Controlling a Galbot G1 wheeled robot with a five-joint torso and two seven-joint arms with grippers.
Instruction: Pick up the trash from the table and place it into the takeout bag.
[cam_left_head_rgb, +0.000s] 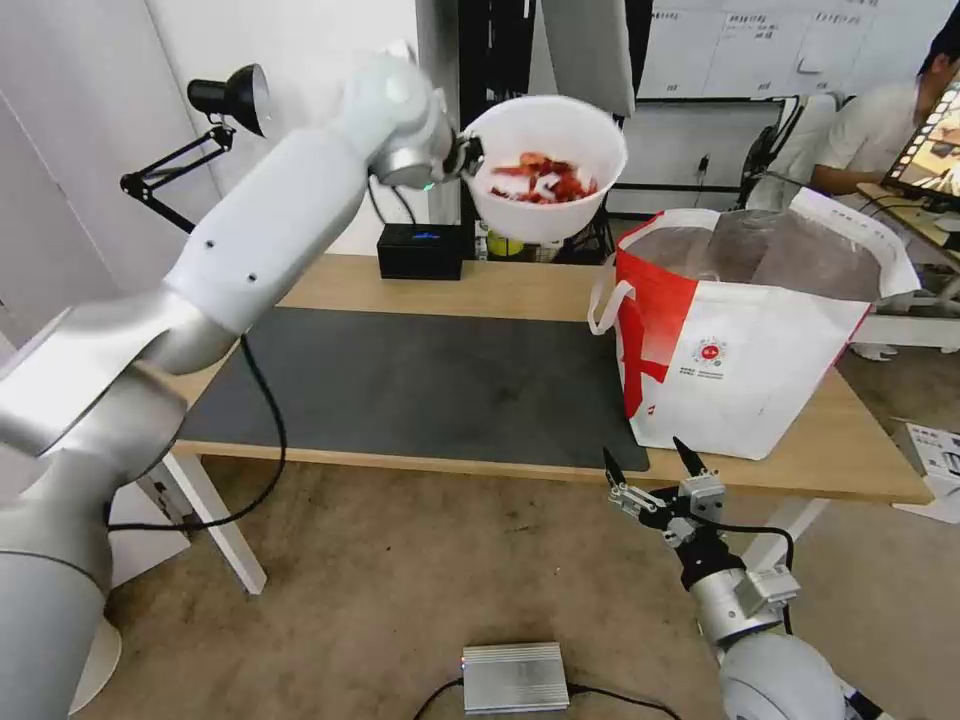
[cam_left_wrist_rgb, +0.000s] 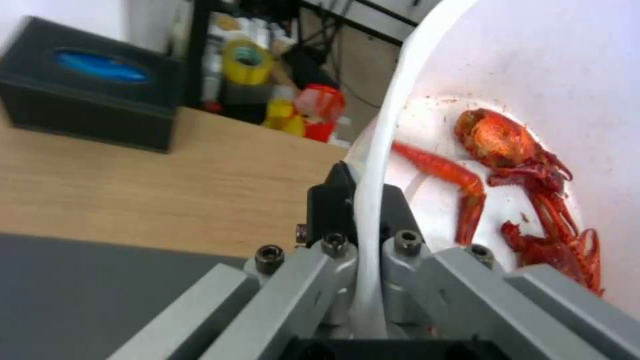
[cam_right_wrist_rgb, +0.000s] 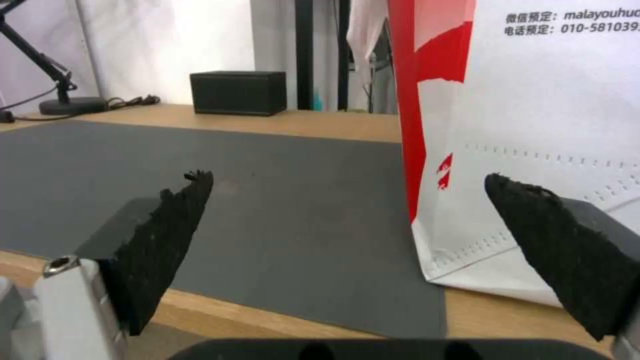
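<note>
My left gripper (cam_left_head_rgb: 465, 155) is shut on the rim of a white round bowl (cam_left_head_rgb: 545, 165) and holds it high above the back of the table (cam_left_head_rgb: 480, 285), left of the takeout bag (cam_left_head_rgb: 745, 330). Red crayfish shells (cam_left_wrist_rgb: 527, 200) lie inside the bowl (cam_left_wrist_rgb: 533, 60), and the rim runs between my left gripper (cam_left_wrist_rgb: 363, 200) pads. The bag stands open on the table's right end, white with a red side panel and foil lining. My right gripper (cam_left_head_rgb: 648, 462) hangs open a little higher than the table's front edge, in front of the bag (cam_right_wrist_rgb: 533, 150), nothing between its fingers.
A dark grey mat (cam_left_head_rgb: 420, 385) covers the table's middle. A black box (cam_left_head_rgb: 420, 250) sits at the back edge, a black desk lamp (cam_left_head_rgb: 215, 115) at the back left. A silver box (cam_left_head_rgb: 515, 677) with cables lies on the floor. A yellow tape roll (cam_left_wrist_rgb: 248, 56) sits behind the table.
</note>
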